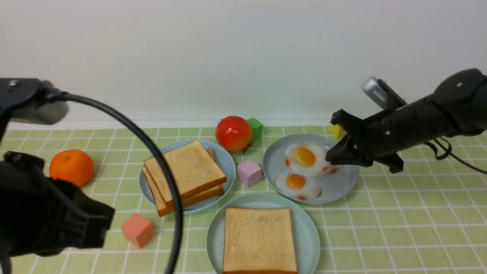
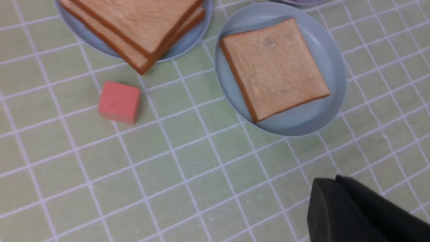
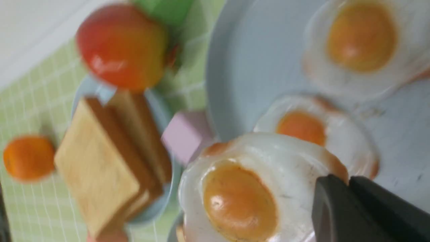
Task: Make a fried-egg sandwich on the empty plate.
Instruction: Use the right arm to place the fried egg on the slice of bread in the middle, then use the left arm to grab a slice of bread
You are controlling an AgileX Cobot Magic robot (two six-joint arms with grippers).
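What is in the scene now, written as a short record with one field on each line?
right gripper: shut on a fried egg
left gripper: shut, nothing held
mint-green plate: one toast slice
grey plate: two other fried eggs
blue plate: stacked toast slices
sandwich: egg and top slice not yet placed

Both wrist views closer, downward-facing

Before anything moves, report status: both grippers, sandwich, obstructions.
Right gripper shut on a fried egg. Left gripper shut, holding nothing. One toast slice on the mint-green plate; nothing visible blocking above it.
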